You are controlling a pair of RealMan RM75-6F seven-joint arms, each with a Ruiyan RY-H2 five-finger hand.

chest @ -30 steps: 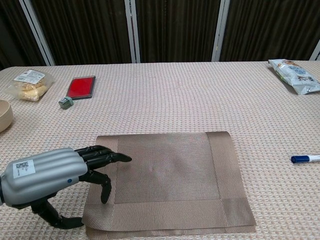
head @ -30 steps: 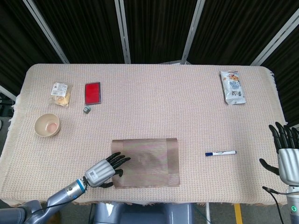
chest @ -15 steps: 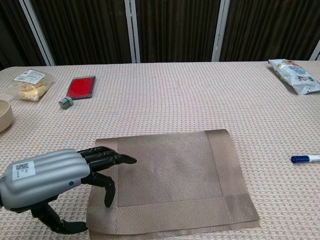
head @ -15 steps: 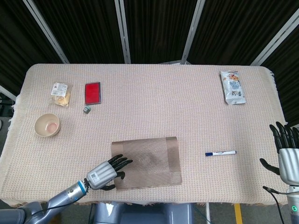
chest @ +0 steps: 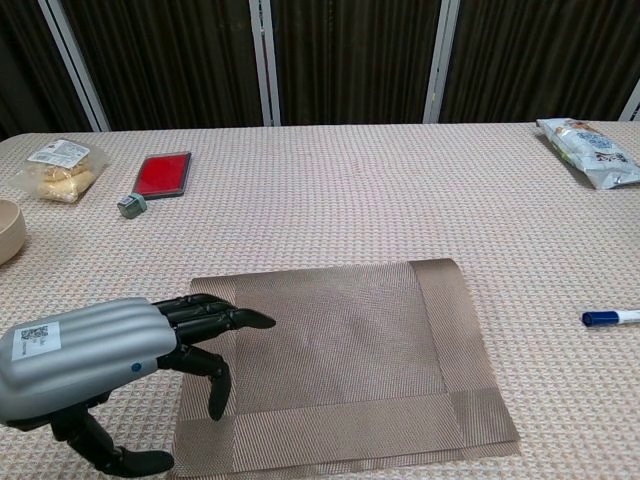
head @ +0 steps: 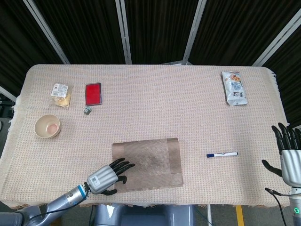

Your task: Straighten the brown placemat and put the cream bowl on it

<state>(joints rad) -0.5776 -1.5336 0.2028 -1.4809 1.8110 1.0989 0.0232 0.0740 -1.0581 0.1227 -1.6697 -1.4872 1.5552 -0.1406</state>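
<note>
The brown placemat (head: pixel 149 162) (chest: pixel 340 360) lies flat near the table's front edge, slightly skewed. My left hand (head: pixel 107 176) (chest: pixel 110 366) rests with its dark fingertips on the mat's left border, fingers spread, holding nothing. The cream bowl (head: pixel 47 126) (chest: pixel 8 230) stands upright far to the left, apart from the mat. My right hand (head: pixel 289 155) hovers open off the table's right front corner; the chest view does not show it.
A red flat case (head: pixel 93 93), a small grey cube (head: pixel 87 110) and a snack packet (head: pixel 61 92) lie at the back left. A white food bag (head: pixel 233 87) sits at the back right. A blue-capped marker (head: pixel 222 154) lies right of the mat.
My left hand slid slightly toward the front edge on the mat's left border, and the mat's folded front edge flattened out and turned a little. The right hand stayed still.
</note>
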